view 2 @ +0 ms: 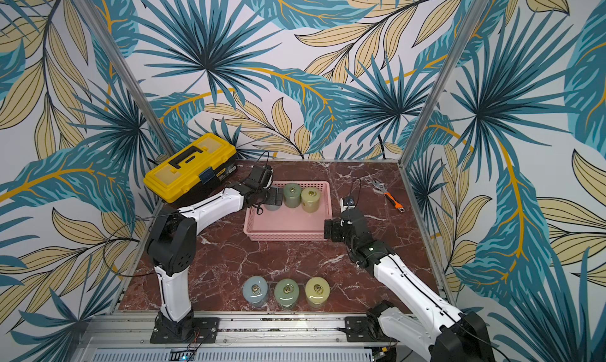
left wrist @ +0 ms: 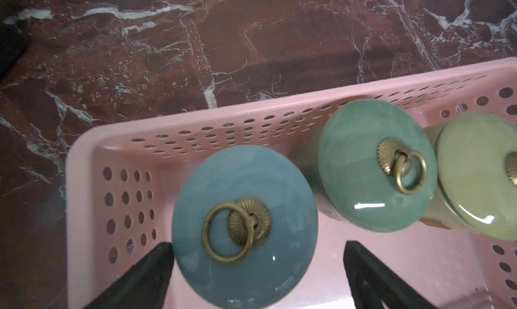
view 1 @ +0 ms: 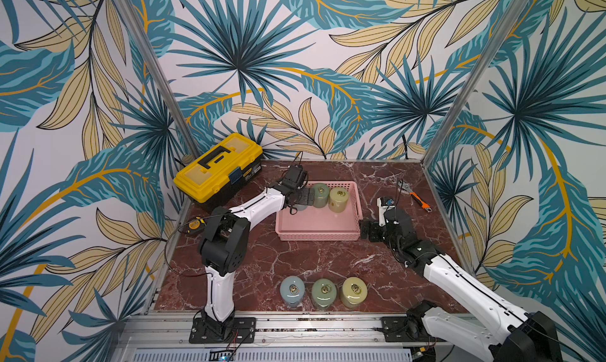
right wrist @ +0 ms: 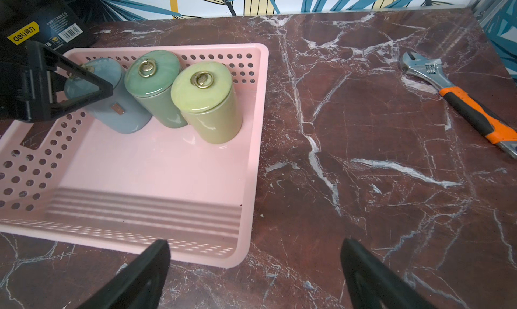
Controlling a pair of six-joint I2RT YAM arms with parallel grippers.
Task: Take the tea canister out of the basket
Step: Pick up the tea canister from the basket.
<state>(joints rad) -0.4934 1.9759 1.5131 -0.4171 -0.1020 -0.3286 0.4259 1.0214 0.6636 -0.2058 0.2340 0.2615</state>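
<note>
My left end effector gapes wide, flanking the glazed blue ceramic tea canister, which stands in a corner of the perforated pink plastic basket. I should sink lower, centre on its body, then squeeze gently.

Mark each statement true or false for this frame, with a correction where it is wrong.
1. Three canisters stand in the basket. True: the blue canister, green canister and yellow canister.
2. The left pincer is shut on the green canister. False: it is open, flanking the blue canister's lid.
3. The right pincer is open and holds nothing. True.
4. The wrench lies in the basket. False: it lies on the table, outside it.
5. The toolbox is open. False: its lid is closed.
</note>
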